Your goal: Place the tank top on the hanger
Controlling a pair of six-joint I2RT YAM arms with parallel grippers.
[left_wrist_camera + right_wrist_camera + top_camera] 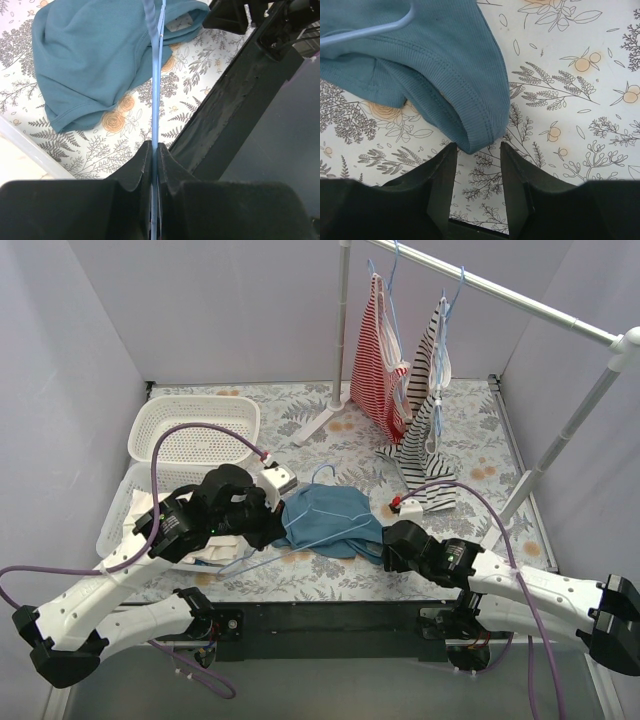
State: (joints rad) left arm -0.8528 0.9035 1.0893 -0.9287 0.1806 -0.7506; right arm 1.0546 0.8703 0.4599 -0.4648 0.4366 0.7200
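Two pincers, one garment between them. My left pincer (pixel 155 146) is clenched on the hanger (pixel 156 90), and its thin blue wire runs straight out from the jaws along the edge of the tank top (pixel 95 55). The top lies crumpled in the middle of the floral surface (pixel 580 100), between my two arms. My right pincer (pixel 477 147) is released, jaws spread. The top's folded hem sits just ahead of them, its rounded corner pointing almost into the gap, while the bulk of the cloth lies beyond and to the left. The right arm is therefore the one nearer to loose fabric. I judge the coming move to be a short push forward to close on that hem — then a lift to draw it over the wire.
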